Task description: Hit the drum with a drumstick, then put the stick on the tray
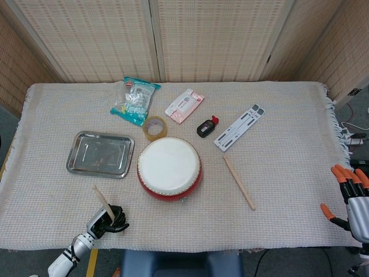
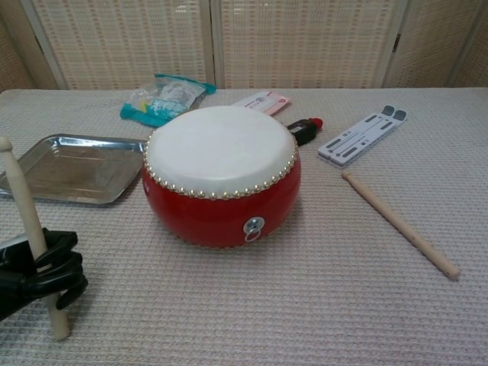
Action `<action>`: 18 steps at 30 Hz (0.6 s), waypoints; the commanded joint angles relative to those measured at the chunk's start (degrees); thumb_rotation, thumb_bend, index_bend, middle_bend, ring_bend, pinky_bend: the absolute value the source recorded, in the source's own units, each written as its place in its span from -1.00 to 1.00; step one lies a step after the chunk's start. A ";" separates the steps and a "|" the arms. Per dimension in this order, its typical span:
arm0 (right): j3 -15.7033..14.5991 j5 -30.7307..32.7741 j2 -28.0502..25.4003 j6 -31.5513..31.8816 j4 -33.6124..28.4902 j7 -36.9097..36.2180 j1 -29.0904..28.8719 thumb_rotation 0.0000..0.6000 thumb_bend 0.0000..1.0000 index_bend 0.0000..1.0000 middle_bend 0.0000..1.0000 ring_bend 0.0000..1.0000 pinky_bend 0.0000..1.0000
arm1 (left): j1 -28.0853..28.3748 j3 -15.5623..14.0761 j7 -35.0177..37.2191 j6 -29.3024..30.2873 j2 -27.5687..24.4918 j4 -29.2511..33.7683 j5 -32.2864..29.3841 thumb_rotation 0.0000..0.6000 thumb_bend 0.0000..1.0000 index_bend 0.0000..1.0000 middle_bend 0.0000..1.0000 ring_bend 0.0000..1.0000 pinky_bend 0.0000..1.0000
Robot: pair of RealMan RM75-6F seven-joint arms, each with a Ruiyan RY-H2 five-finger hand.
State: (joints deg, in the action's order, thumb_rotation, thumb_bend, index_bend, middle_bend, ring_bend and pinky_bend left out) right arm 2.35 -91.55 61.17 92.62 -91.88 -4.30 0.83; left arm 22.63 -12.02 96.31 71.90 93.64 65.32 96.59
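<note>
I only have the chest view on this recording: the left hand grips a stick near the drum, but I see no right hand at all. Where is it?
Observer: In the head view the right hand is off the table's right edge, fingers apart, holding nothing.
Operator: Is anything hidden behind the drum from my angle?
Observer: Yes, a roll of tape lies right behind the drum, between it and the snack bag.
Operator: Is the left hand over the tray?
Observer: No. From above, the left hand with its drumstick sits near the table's front edge, in front of the tray and apart from it.
</note>
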 commanded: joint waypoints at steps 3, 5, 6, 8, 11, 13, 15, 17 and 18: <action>0.05 -0.08 -0.02 0.04 -0.17 0.28 -0.05 1.00 -0.49 -1.00 -0.89 -1.00 -1.00 | -0.10 -0.08 0.36 0.39 0.10 -0.17 0.11 0.93 -0.55 0.66 0.78 0.68 0.55; 0.11 -0.06 -0.05 0.06 -0.30 0.45 -0.07 1.00 -0.49 -1.00 -0.89 -1.00 -1.00 | -0.19 -0.16 0.75 0.89 0.08 -0.11 0.33 0.92 -0.55 0.66 0.78 0.68 0.55; 0.11 -0.08 -0.07 0.07 -0.38 0.52 -0.08 1.00 -0.49 -1.00 -0.89 -1.00 -1.00 | -0.28 -0.15 0.87 1.20 0.09 -0.06 0.38 0.92 -0.55 0.66 0.78 0.69 0.55; 0.14 -0.08 -0.07 0.11 -0.48 0.64 -0.08 1.00 -0.49 -1.00 -0.89 -1.00 -1.00 | -0.40 -0.11 0.82 1.78 0.16 -0.06 0.55 0.92 -0.54 0.69 0.81 0.71 0.58; 0.15 -0.09 -0.06 0.08 -0.57 0.74 -0.10 1.00 -0.49 -1.00 -0.89 -1.00 -1.00 | -0.51 0.06 0.33 1.98 0.38 -0.16 0.40 0.92 -0.54 0.75 0.89 0.78 0.67; 0.15 -0.19 -0.10 0.12 -0.69 0.85 -0.12 1.00 -0.49 -1.00 -0.89 -1.00 -1.00 | -0.52 -0.01 0.49 1.92 0.49 -0.36 0.38 0.94 -0.54 0.78 0.92 0.82 0.73; 0.15 -0.22 -0.16 0.18 -0.82 1.02 -0.10 1.00 -0.49 -1.00 -0.89 -1.00 -1.00 | -0.59 -0.19 0.71 2.08 0.56 -0.66 0.54 0.96 -0.54 0.80 0.95 0.84 0.75; 0.17 -0.24 -0.23 0.26 -0.96 1.12 -0.07 1.00 -0.49 -1.00 -0.89 -1.00 -1.00 | -0.77 -0.37 0.69 2.64 0.59 -0.82 0.86 0.96 -0.54 0.80 0.96 0.85 0.76; 0.18 -0.26 -0.24 0.29 -1.00 1.16 -0.07 1.00 -0.49 -1.00 -0.89 -1.00 -1.00 | -0.82 -0.54 0.56 2.93 0.56 -0.88 1.14 0.95 -0.54 0.80 0.96 0.85 0.76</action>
State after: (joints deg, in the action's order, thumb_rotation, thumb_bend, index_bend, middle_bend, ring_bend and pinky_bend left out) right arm 2.53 -91.80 60.93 92.90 -92.86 -3.15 0.76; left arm 21.89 -12.43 96.94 74.63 94.20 64.52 97.55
